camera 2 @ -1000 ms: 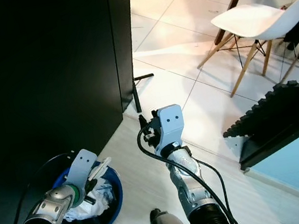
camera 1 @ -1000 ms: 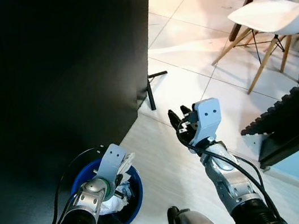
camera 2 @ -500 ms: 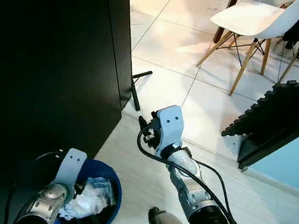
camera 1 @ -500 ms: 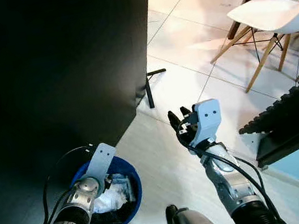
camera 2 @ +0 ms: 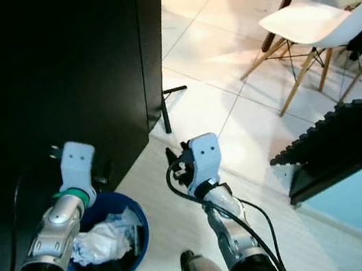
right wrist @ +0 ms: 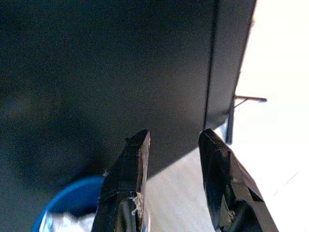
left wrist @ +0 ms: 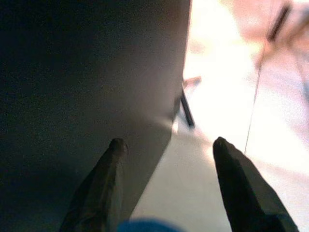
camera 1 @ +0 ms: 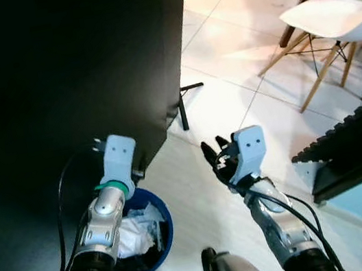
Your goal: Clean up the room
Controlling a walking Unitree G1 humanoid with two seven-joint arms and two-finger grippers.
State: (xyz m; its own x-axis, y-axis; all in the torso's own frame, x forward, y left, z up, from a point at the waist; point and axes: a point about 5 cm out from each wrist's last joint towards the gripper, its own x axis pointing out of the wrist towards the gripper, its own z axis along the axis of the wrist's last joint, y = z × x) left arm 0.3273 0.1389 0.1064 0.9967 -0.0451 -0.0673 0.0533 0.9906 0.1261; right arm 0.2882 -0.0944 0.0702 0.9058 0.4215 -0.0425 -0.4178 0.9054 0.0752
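1. Left gripper (left wrist: 166, 145) is held raised above the blue bin (camera 2: 139, 250), close to the far rim, its two black fingers (left wrist: 108, 183) spread wide apart with nothing between them; in the left wrist view the blue rim is glimpsed below and between the fingers, and the fingers are aimed at the black cabinet (camera 1: 53, 80) and the pale floor (camera 1: 191, 196) beyond its corner.

2. Right gripper (right wrist: 174, 137) is held in the air over the floor, to the right of the bin and apart from it; its fingers are parted and nothing is held between them; in the right wrist view part of the blue bin is seen beside one finger.

3. Crumpled white paper (camera 2: 102, 245) is seen lying inside the bin, below the left gripper and not touched by it; the bin is set on the floor against the foot of the black cabinet.

4. A white chair (camera 1: 335, 16) on wooden legs is seen well apart on the tiled floor, to the right; a thin black leg (camera 1: 182, 111) is seen at the corner of the cabinet.
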